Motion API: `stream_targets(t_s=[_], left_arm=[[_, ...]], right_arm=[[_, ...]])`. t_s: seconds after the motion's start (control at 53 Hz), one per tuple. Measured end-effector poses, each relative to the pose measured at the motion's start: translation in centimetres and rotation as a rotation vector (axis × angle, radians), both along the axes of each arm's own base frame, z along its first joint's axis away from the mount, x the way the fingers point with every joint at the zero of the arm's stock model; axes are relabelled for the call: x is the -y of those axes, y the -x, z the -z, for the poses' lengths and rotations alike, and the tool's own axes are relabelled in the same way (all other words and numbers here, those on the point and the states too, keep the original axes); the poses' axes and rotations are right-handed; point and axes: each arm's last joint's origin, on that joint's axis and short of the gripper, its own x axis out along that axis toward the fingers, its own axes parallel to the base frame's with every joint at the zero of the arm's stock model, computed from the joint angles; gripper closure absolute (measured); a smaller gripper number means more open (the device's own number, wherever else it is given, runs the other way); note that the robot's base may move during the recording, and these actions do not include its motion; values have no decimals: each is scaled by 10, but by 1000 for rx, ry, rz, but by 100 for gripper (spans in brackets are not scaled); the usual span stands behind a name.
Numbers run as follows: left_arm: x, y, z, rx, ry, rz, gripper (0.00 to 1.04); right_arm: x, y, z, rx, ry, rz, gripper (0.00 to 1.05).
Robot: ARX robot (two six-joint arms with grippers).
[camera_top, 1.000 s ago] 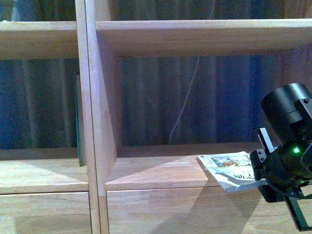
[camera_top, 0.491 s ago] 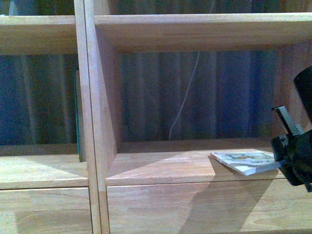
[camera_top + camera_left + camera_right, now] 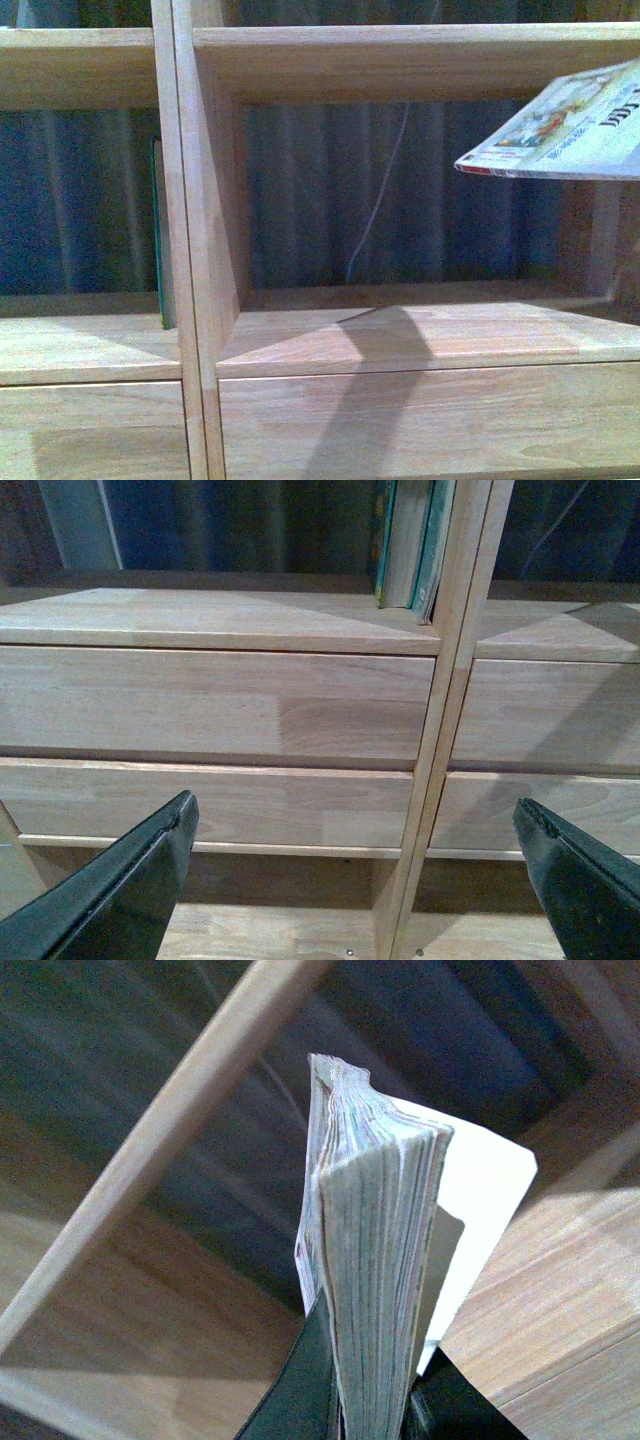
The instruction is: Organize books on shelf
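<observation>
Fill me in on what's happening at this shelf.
The right hand is shut on the paperback, holding it tilted in the air in front of the right compartment of the shelf; it is not yet set down. The left hand is open and holds nothing, low by the drawer fronts. A green book stands upright in the left compartment, against the divider.

the only writing in view sits on the cover of the paperback [image 3: 565, 130], at the upper right of the front view: a few large dark characters near the right edge, tilted, partly cut off by the frame and too blurred to read. nothing else is legible.
</observation>
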Motion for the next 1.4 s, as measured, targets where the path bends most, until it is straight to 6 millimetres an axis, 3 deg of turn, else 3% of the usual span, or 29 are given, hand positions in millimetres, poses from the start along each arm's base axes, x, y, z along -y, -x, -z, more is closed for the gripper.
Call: stream_targets(t_s=[0.245,0.415,0.755,1.132,1.17,1.283,1.396], left_arm=[[0,0,0,0,0,0,7],[0,0,0,0,0,0,7],[0,0,0,0,0,0,7],[0,0,0,0,0,0,7],[0,-1,0,-57,28,98,7],[-2,-21,-13,-131,101,289,7],[-5,-48,-35,-72,94,311,7]], right_arm=[[-21,44,-5,63,122,-109,97],[-34,50,-12,145,150,-185,97],[-73,24,-23,252,164,-377,97],[-86,-5,-18,228,172,-415,97],[-86,-6,-19,231,173,-416,97],[-84,-7,-22,238,176,-418,97],[-82,-9,-22,237,177,-409,97]])
